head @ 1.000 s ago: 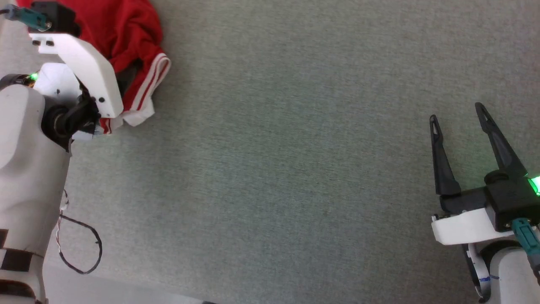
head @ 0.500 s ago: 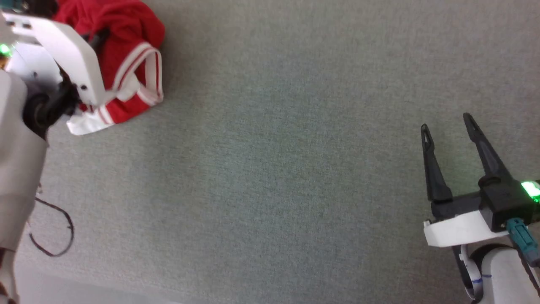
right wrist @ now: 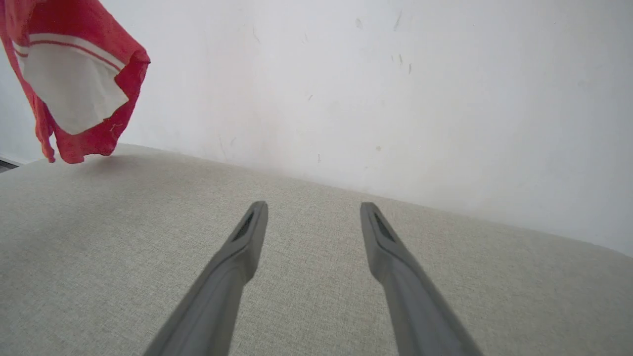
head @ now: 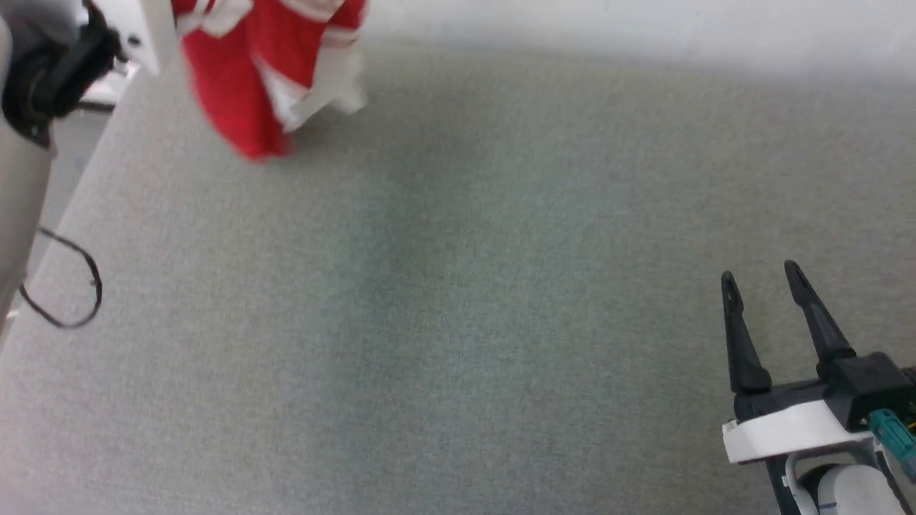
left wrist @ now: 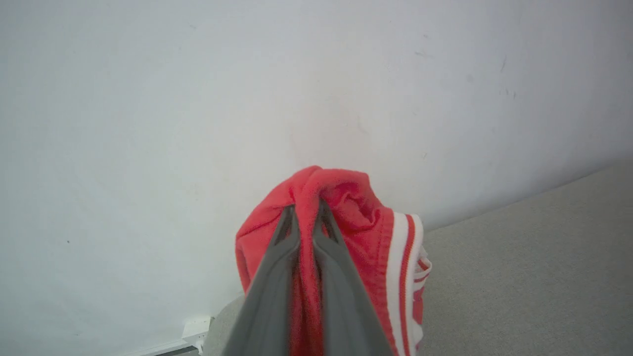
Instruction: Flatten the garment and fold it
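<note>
Left gripper [left wrist: 305, 213]: jaws closed to a narrow slit on a bunched red fold of the garment [left wrist: 368, 230], which hangs at 11 o'clock in the head view over the grey surface [head: 458, 322], probably lifted so it drapes open for flattening. Right gripper [head: 759, 272]: jaws wide apart and empty at 4 o'clock, likely placed to take a free edge. Lettering is hidden in folds, and the garment's top is cropped. Whether its lowest tip touches the surface cannot be told

Grey-green fabric surface [head: 458, 322] (finely woven) meets white wall [head: 644, 21].
</note>
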Available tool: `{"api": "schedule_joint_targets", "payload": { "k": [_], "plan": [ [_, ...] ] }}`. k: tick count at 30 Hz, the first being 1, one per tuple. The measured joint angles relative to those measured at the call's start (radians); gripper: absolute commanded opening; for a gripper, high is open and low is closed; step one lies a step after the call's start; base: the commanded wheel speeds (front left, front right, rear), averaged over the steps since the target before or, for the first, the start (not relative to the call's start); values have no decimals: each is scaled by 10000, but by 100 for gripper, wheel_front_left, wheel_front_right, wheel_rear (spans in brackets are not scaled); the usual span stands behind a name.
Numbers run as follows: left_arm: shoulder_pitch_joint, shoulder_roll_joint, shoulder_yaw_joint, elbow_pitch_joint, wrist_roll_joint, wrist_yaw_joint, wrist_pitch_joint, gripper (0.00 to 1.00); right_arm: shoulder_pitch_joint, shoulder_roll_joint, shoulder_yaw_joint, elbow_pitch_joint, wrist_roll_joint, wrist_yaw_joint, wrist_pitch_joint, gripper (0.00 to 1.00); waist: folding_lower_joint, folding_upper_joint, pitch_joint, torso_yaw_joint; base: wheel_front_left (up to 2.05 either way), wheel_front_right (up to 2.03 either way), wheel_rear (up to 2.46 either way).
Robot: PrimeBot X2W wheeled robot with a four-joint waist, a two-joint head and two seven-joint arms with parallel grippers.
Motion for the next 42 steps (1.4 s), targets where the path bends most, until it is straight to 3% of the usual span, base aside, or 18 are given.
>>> {"api": "schedule_joint_targets", "payload": {
  "k": [9,15,22,27,37,38,39,40,42],
  "plan": [
    [-941,-1106,21,-974,-435,128,472,0,198,4,-111,196,362,0,-84,100,2,0,-913,-701,0,0,0],
    [-759,-2040,-326,-1509,-817,541,761,0,267,0,-562,50,481,0,-92,100,2,0,-1130,-1355,0,0,0],
    [1184,-2761,-1185,-1877,-1114,1099,1108,0,322,-12,-930,-92,564,0,-94,100,3,-2,-984,-1993,0,0,0],
    [2545,-2970,-1622,-1833,-1375,1246,1108,0,293,-10,-857,-121,671,0,-94,100,4,-2,-653,-2228,0,0,0],
    [4576,-3354,-2399,410,-1337,1430,81,0,-142,-8,-525,-94,790,0,-94,100,5,-2,387,-2792,0,0,0],
    [4604,-3475,-2374,546,-1338,1430,-146,8,-150,-10,-541,-81,790,0,-94,100,5,-2,465,-2813,0,0,0],
    [4604,-3475,-2374,546,-1338,1430,-146,58,-150,-10,-541,-81,790,0,-94,100,5,-2,465,-2813,0,0,0],
    [4604,-3672,-2383,652,-1323,1308,-546,100,-180,-8,-560,-40,771,0,-94,100,6,-2,574,-2815,0,0,0],
    [4598,-3850,-2238,596,-1337,1204,-1081,100,-212,-8,-579,10,757,0,-94,100,6,-2,592,-2758,0,0,0]
  ]
}}
